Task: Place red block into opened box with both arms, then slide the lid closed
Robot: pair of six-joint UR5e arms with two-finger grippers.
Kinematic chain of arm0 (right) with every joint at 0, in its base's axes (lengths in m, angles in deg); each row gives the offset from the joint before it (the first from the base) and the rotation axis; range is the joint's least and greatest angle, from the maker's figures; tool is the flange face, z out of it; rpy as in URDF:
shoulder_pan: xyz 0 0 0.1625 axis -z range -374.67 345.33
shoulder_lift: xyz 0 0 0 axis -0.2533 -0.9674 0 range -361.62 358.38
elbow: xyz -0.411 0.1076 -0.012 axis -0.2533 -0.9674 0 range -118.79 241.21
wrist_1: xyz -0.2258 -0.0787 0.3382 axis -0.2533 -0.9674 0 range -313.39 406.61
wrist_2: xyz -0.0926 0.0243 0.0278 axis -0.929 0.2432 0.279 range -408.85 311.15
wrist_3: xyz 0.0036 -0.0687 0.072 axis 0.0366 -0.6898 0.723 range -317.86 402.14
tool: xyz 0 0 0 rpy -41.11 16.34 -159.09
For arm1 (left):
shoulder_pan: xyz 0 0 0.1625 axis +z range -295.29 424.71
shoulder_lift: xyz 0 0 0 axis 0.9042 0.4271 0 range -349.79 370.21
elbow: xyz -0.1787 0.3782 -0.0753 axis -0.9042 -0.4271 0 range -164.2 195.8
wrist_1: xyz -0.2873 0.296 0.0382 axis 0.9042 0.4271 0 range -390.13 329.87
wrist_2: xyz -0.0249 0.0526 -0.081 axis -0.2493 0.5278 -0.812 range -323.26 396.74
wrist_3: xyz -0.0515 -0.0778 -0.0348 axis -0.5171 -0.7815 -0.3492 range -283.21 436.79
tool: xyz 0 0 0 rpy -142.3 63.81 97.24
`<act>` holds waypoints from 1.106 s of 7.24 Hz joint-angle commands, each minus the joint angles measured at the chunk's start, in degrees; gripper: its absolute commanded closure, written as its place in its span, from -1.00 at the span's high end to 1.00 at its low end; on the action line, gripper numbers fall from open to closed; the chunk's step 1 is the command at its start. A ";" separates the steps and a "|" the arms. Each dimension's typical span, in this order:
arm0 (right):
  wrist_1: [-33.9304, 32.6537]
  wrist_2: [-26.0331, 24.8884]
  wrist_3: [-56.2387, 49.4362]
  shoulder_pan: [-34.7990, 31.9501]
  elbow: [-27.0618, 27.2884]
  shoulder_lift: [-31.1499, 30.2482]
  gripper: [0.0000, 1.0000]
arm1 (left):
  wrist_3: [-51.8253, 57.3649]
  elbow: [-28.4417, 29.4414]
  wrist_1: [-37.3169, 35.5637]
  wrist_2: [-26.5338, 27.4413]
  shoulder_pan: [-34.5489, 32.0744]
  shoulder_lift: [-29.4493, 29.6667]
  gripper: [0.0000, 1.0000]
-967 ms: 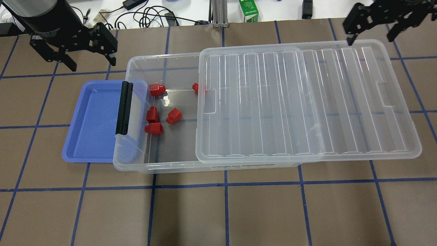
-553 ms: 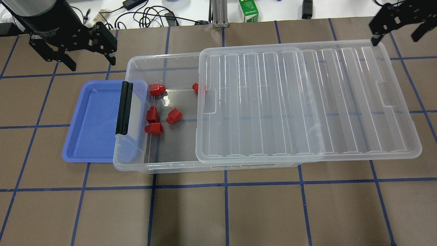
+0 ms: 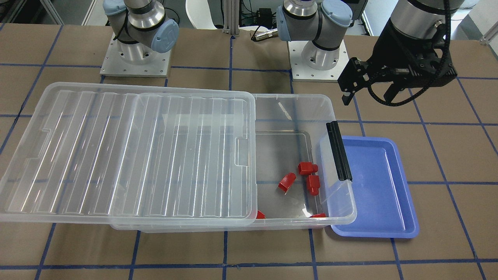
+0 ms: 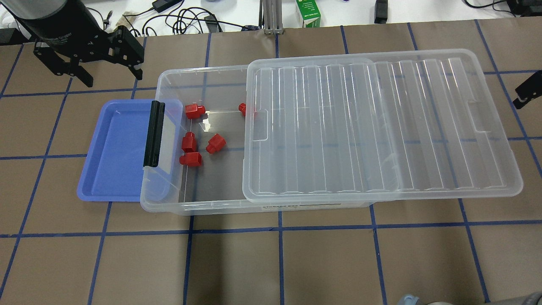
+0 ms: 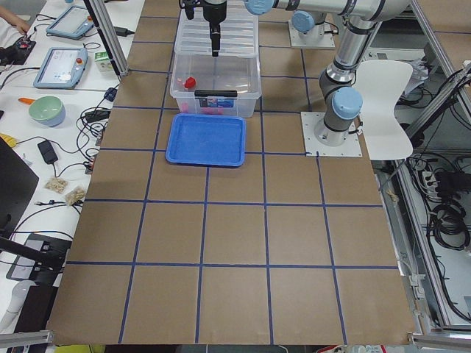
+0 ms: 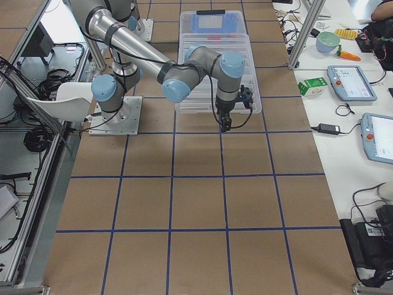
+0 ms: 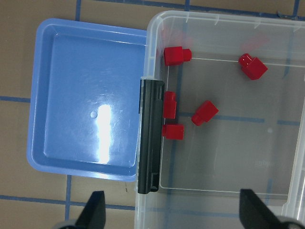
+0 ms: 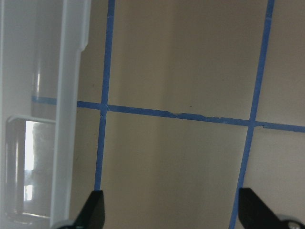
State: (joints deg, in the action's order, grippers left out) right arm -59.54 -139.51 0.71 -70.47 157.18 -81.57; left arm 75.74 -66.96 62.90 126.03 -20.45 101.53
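The big clear ribbed plastic lid (image 4: 381, 127) lies on top of the large clear plastic box (image 4: 211, 186) but covers only part of it. One end sticks out well past the box, over the brown table (image 4: 296, 262). If it gets pushed near a corner, I think it may turn and jam on the rim. Nothing holds the box, so it may slide along with the lid and bump the shallow blue plastic tray (image 4: 114, 148) right by its black latch bar (image 4: 153, 133). The black two-finger right gripper (image 8: 171, 212) hangs wide open and empty just past the lid's far end. If it comes in too high or too low, it may miss that thin edge. The left gripper (image 4: 113, 72), also spread open and empty, hovers beside the box near the latch corner. Five small shiny red blocks (image 4: 215, 143) lie on the box floor, one partly under the lid's edge.
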 commanded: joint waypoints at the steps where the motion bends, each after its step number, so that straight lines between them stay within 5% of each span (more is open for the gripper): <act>1: -1.07 1.87 0.21 -0.28 2.12 -0.12 1.00 | 0.00 -0.04 -0.04 0.00 0.00 0.00 1.00; 8: -1.25 2.51 7.31 -10.55 4.14 -0.91 1.00 | 0.00 -0.04 -0.04 0.09 0.00 0.17 1.00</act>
State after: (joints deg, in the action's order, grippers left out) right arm -60.78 -137.02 6.06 -78.66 161.24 -82.41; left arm 75.74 -66.96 62.86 126.12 -20.52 101.70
